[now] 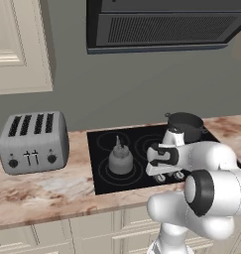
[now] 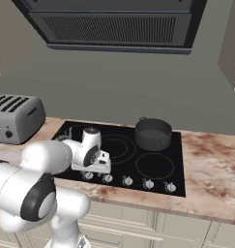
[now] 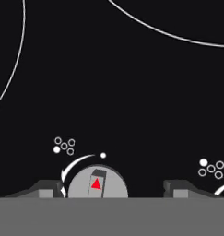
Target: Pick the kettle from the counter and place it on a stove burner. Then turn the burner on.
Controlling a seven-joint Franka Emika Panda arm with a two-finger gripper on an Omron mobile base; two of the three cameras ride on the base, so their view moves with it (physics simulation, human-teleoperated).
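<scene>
The beige marbled counter [image 1: 47, 191] carries a black glass cooktop [image 1: 104, 178], a toaster [image 1: 33, 141] to its left and a dark pot [image 1: 185, 125] at the back. The kettle [image 1: 120, 158] sits on the front-left stove burner [image 1: 106, 173]. The arm bends low, hand pointing down over the front knob row; the gripper [image 3: 114, 188] stands spread either side of a grey knob [image 3: 97, 183].

One kettle [image 1: 120, 158], one pot [image 2: 153, 133], one toaster [image 1: 33, 141], five cooktop knobs [image 2: 148, 183], partly hidden.
</scene>
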